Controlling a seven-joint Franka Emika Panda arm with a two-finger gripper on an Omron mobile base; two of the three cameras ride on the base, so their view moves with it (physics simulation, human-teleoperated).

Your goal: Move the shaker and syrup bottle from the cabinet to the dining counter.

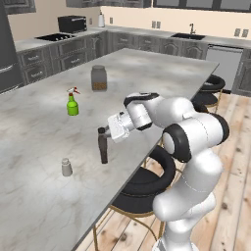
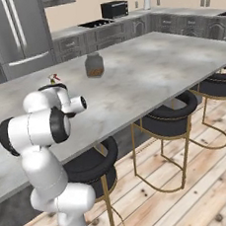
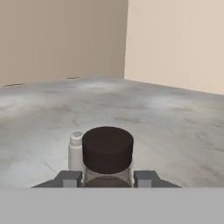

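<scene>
The syrup bottle [image 1: 103, 149], dark brown with a dark cap, stands upright near the front edge of the marbled dining counter [image 1: 44, 132]. My gripper [image 1: 103, 132] is shut on its neck from the right. In the hand view the bottle's dark cap [image 3: 107, 148] sits between my gripper [image 3: 107, 178] fingertips [image 3: 70, 178]. The small light-grey shaker [image 1: 66, 167] stands on the counter just left of the bottle, apart from it. In the hand view the shaker [image 3: 75, 148] shows behind the bottle.
A green spray bottle [image 1: 72, 104] and a dark-lidded jar [image 1: 99, 78] stand farther back on the counter. Black round stools [image 2: 176, 108] line the counter's near edge. The jar [image 2: 94, 65] also stands beyond my arm in the right base view.
</scene>
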